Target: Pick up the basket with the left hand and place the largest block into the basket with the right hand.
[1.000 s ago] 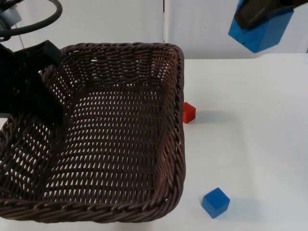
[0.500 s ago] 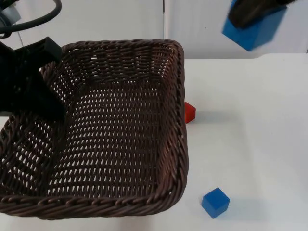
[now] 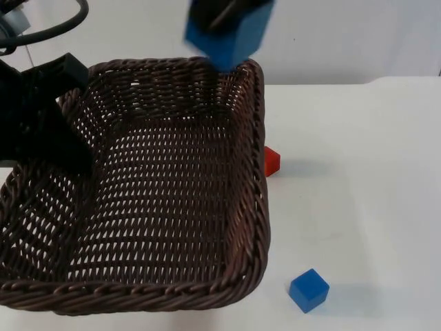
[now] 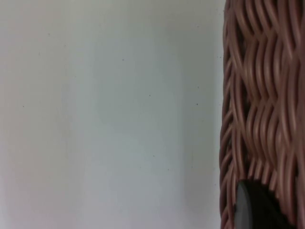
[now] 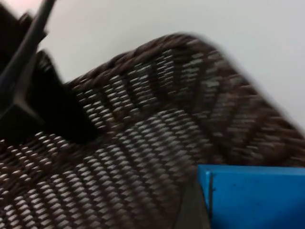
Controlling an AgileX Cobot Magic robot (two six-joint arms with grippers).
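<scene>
1. Left hand (image 3: 58, 114), black, grips the far left rim of the brown wicker basket (image 3: 158, 207); in the left wrist view a black fingertip (image 4: 257, 207) rests against the woven wall (image 4: 262, 95), with the white surface (image 4: 109, 114) beside it.
2. Basket, held at the left of the top view, shows its open weave floor and thick braided rim, the near edge reaching the bottom of the picture.
3. Right hand (image 3: 231, 8), coming in from above, is clamped on the large blue block (image 3: 229, 33), which hangs in the air over the basket's far rim.
4. Right wrist view has the block's blue face (image 5: 252, 195) close up, with the basket's woven interior (image 5: 119, 157) below and the dark left arm (image 5: 33, 100) at its edge.
5. Small red block (image 3: 271, 161) sits on the surface (image 3: 358, 172) just beside the basket's right wall.
6. Small blue block (image 3: 308, 290) lies farther forward on the surface, near the basket's front right corner but apart from it.
</scene>
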